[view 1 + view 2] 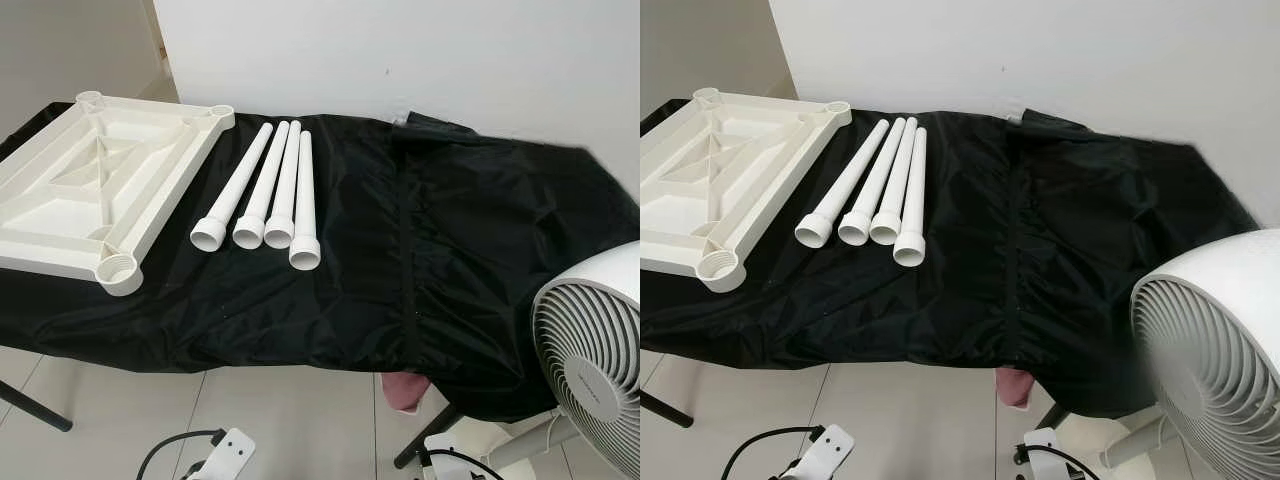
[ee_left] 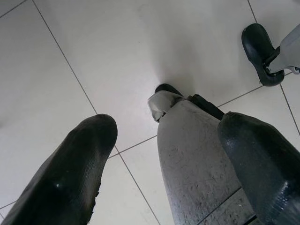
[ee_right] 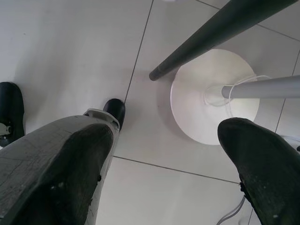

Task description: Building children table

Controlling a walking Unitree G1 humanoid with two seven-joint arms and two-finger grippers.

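A white plastic tabletop (image 1: 150, 190) lies upside down at the left end of a table draped in black cloth (image 1: 450, 230). Round threaded sockets (image 1: 120, 270) sit at its corners. Just to its right, several white tube legs (image 1: 277, 185) lie side by side, their wide ends toward me. Both arms hang low, away from the parts. My left gripper (image 2: 166, 126) is open above the tiled floor, beside my own leg and foot (image 2: 164, 101). My right gripper (image 3: 166, 133) is open too, above the floor near a fan's round base (image 3: 211, 98).
A white fan (image 1: 590, 360) stands at the right, close to the table's front corner. A dark table leg (image 3: 211, 37) slants over the fan base. Something pink (image 1: 405, 390) hangs under the cloth's front edge. A white wall runs behind the table.
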